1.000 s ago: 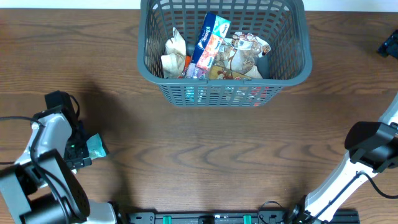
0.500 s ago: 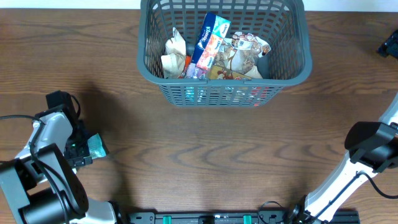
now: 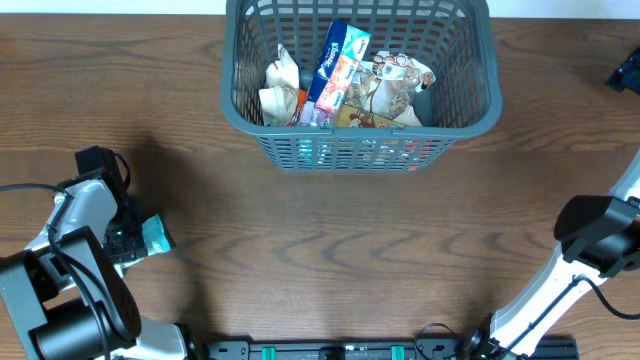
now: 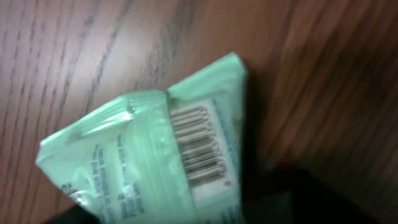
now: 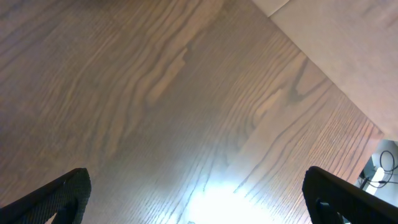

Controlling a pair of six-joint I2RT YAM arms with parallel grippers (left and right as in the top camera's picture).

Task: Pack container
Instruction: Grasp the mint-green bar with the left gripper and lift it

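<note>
The container (image 3: 236, 105), a dark grey lattice basket, stands at the far middle of the table. It holds several snack packets, among them a blue and red one (image 3: 337, 66) standing on end. A mint green packet (image 3: 155, 236) with a barcode lies at the left of the table and fills the left wrist view (image 4: 149, 162). My left gripper (image 3: 133, 241) is closing on one end of it, and the dark jaws show at the bottom of the left wrist view (image 4: 186, 214). My right gripper (image 5: 199, 199) is open and empty above bare wood, far from the basket.
The right arm (image 3: 598, 232) stands at the table's right edge. A dark object (image 3: 626, 72) sits at the far right edge. A pale surface past the table's edge (image 5: 348, 37) shows in the right wrist view.
My left gripper and the green packet have shifted very slightly. The basket and the right arm have not moved.
</note>
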